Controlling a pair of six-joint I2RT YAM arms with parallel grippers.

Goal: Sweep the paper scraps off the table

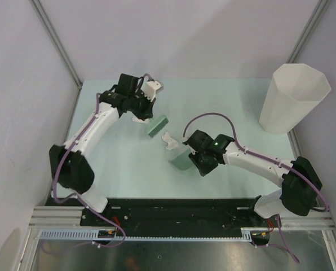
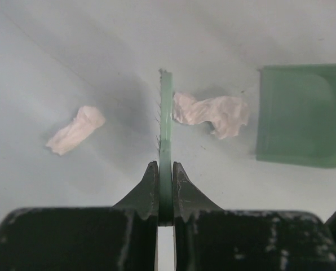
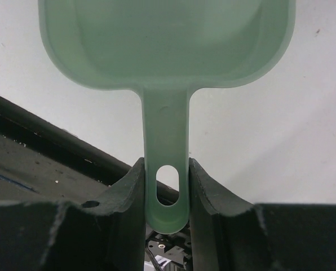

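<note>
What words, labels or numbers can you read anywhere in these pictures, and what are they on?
None: no readable text in any view.
The brush, dustpan, bin and paper scraps are all plain.
The rail has small marks, too tiny to tell whether they are print.

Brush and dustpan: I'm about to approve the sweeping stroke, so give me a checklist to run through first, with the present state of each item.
1. Left gripper shut on the brush: ok.
2. Right gripper shut on the dustpan handle: ok.
3. Paper scrap between brush and dustpan mouth: ok.
4. Dustpan lip flat on the table: cannot tell.
5. Every scrap on the dustpan side of the brush: not ok; second scrap lies on the other side.
</note>
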